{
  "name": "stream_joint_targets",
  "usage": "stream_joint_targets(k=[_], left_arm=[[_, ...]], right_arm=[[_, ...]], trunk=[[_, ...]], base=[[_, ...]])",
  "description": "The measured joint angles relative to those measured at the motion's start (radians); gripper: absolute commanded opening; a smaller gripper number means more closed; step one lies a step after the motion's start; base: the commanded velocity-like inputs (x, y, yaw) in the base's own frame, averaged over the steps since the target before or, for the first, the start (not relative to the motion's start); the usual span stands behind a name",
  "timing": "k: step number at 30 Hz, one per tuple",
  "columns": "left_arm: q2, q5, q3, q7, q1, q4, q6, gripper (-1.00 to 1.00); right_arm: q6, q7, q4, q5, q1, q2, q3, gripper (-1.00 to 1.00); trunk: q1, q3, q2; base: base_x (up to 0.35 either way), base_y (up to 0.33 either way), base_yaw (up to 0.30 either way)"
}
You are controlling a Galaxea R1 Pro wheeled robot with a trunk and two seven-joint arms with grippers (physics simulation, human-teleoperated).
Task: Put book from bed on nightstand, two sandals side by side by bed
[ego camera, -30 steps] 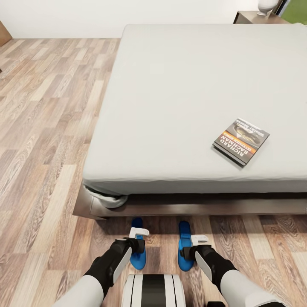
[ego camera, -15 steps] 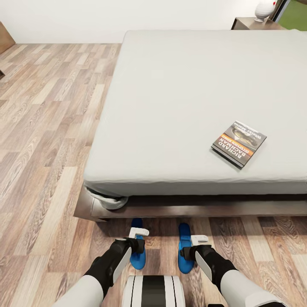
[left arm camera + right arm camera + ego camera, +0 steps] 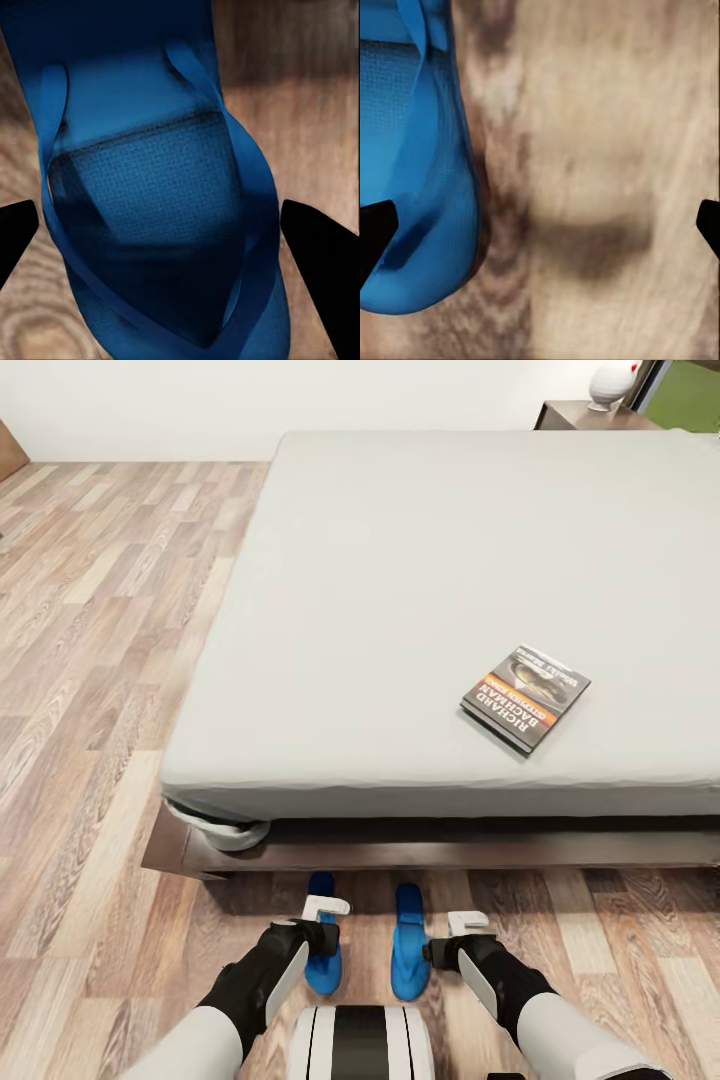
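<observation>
Head view, left to right. Wood-plank floor fills the left third of the frame. The bed, a pale-grey mattress on a low dark-brown frame, spans the centre and right, with its near edge crossing the frame just below mid-height. At the lower centre, on the floor just in front of the bed frame, lie the two sandals: the left sandal and the right sandal, roughly parallel, toes toward the robot, a strip of bare floor between them. The left gripper hangs directly over the left sandal; the right gripper hangs just to the right of the right sandal, over bare floor. The book lies flat on the mattress at centre right, near the bed's front edge, cover up and turned at an angle. A nightstand with a white object on it shows at the upper right corner, beyond the bed.

Left wrist view. The left sandal is held between the fingers, whose dark tips press against its sides.

Right wrist view. The right gripper's jaws are spread and hold nothing; the right sandal lies toward one fingertip, floor between the tips.
</observation>
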Motion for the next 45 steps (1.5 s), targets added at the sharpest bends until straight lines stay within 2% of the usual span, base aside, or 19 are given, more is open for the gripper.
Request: stream_joint_targets(k=[9, 45], left_arm=[[0.001, -0.001, 0.0, 0.0, 0.0, -0.002, 0.0, -1.0], [0.001, -0.001, 0.001, 0.001, 0.0, -0.005, 0.0, -1.0]], right_arm=[[-0.001, 0.001, 0.0, 0.0, 0.0, -0.001, 0.0, 1.0], [-0.001, 0.004, 0.0, 0.0, 0.0, -0.001, -0.001, 1.0]], trunk=[[0.0, 0.0, 0.0], [0.0, 0.0, 0.0]], base=[[0.0, -0.207, 0.0], [0.0, -0.003, -0.033]])
